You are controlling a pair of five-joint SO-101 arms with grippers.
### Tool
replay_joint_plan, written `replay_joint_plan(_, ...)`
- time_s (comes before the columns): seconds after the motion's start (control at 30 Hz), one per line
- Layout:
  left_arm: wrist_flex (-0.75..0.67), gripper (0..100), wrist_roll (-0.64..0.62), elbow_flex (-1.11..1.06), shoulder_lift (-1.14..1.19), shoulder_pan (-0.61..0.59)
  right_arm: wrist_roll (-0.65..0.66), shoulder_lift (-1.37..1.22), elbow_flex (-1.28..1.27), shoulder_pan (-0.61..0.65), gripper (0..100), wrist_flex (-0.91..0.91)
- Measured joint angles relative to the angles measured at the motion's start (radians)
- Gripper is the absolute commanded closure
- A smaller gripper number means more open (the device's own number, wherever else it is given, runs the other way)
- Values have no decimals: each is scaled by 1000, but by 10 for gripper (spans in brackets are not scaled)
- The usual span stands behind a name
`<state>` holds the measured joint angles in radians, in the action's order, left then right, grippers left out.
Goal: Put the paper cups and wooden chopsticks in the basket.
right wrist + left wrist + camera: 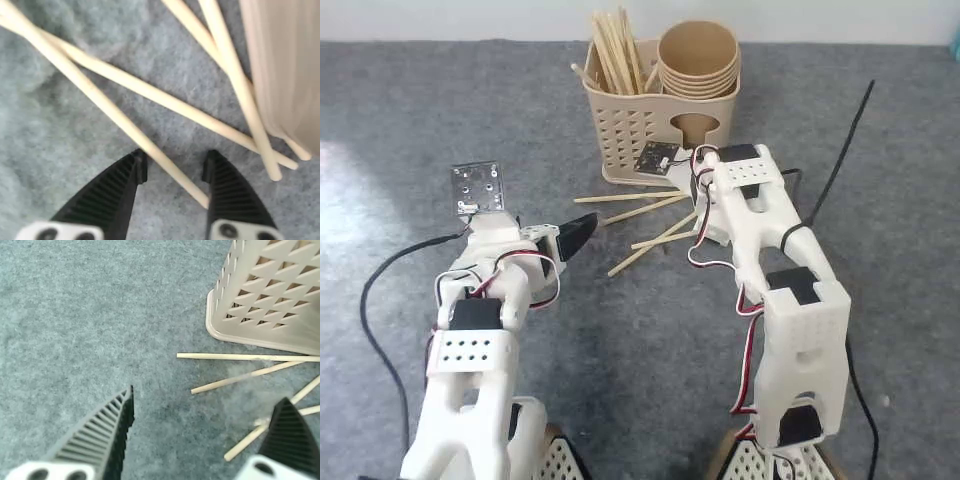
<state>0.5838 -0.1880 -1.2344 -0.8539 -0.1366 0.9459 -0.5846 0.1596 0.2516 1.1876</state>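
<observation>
Lying loose on the table [400,120] just in front of the basket [620,130], several wooden chopsticks [620,197] remain, while the paper cups [698,60] sit stacked inside. The right gripper [175,167] straddles one chopstick [100,102], jaws parted; closing and lifting looks next. The left gripper [208,394] hovers to the left, jaws released.

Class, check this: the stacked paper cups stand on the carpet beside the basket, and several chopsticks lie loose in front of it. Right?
Not quite. The high view shows the stacked paper cups inside the basket, not beside it. Several chopsticks do lie loose in front of it.
</observation>
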Motion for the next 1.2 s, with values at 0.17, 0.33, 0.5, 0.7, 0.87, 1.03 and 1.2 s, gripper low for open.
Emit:
replay_joint_plan(0.17, 0, 596, 0, 0, 0, -2, -12, -2, 9, -12, 992, -2)
replay_joint_plan(0.33, 0, 596, 0, 0, 0, 0, -44, -2, 9, -12, 991, 6)
replay_joint_plan(0.5, 0, 596, 0, 0, 0, -2, -55, 89, 8, -9, 991, 130)
replay_joint_plan(0.7, 0, 596, 0, 0, 0, 0, -124, 358, 8, 31, 991, 265)
replay_joint_plan(0.87, -31, 596, 0, -18, 0, -2, -160, 608, 8, 100, 991, 347)
replay_joint_plan(1.03, -37, 596, 0, -21, 0, -2, -245, 835, 8, 206, 991, 347)
replay_joint_plan(1.2, -37, 596, 0, -21, 0, -2, -465, 953, 8, 244, 991, 137)
